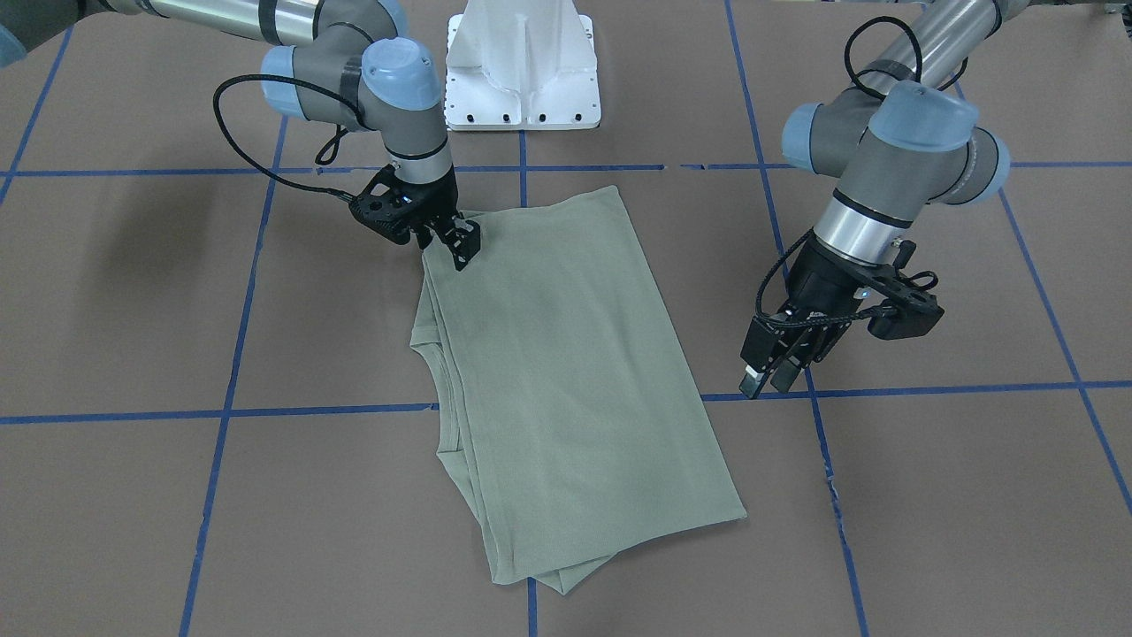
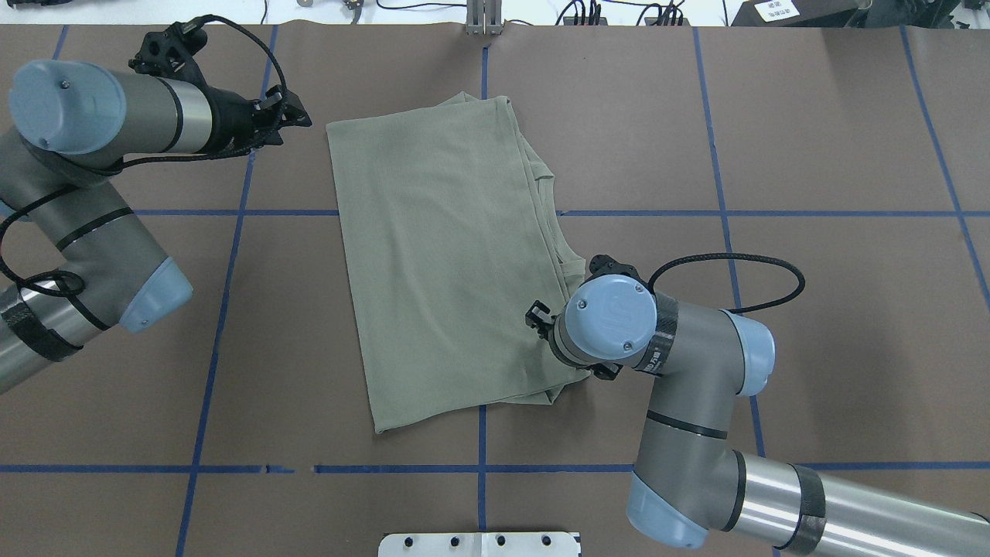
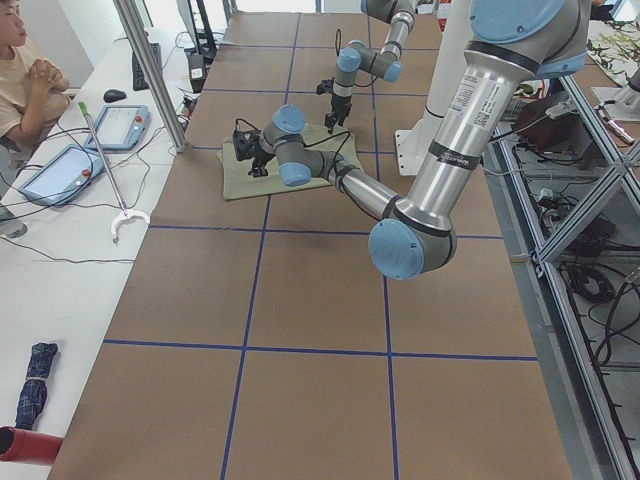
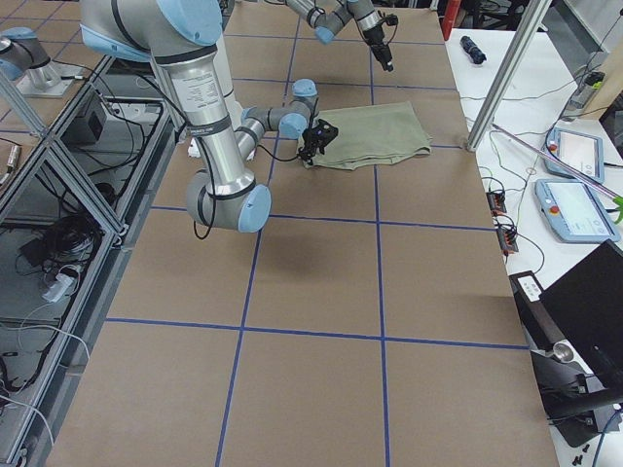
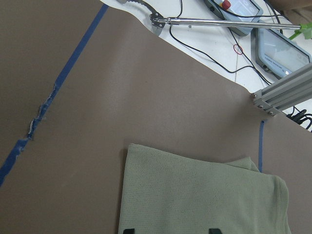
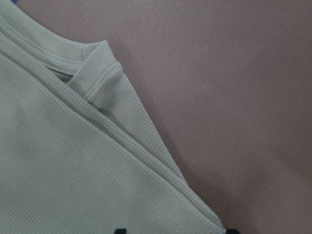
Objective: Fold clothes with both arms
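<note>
The shirt [image 1: 566,354] is lying flat in the middle of the brown table [image 1: 929,495], folded lengthwise into a long sage-green panel that is crossing the blue tape lines [image 1: 309,410]. We are seeing its layers stacked along the long side toward the right arm, where the ribbed neck edge [image 6: 92,68] is peeking out from under the top layer. One short end is pointing toward the white pedestal base [image 1: 522,71], the other away from it.

We are finding the right gripper [image 1: 447,243] low over the shirt's corner nearest the base, on that layered side. In the right wrist view its fingertips [image 6: 120,230] are showing well apart at the bottom edge, with the cloth lying flat between them. The jaws are standing spread and are clamping nothing. We cannot tell whether a finger is touching the knit.

We are seeing the left gripper [image 1: 766,382] hanging above bare table off the shirt's other long side, apart from the cloth, its fingers pointing down at a tilt. In the left wrist view its fingertips [image 5: 128,230] are sitting wide apart too, holding nothing, and one corner of the shirt is showing just above them in that view.
</note>
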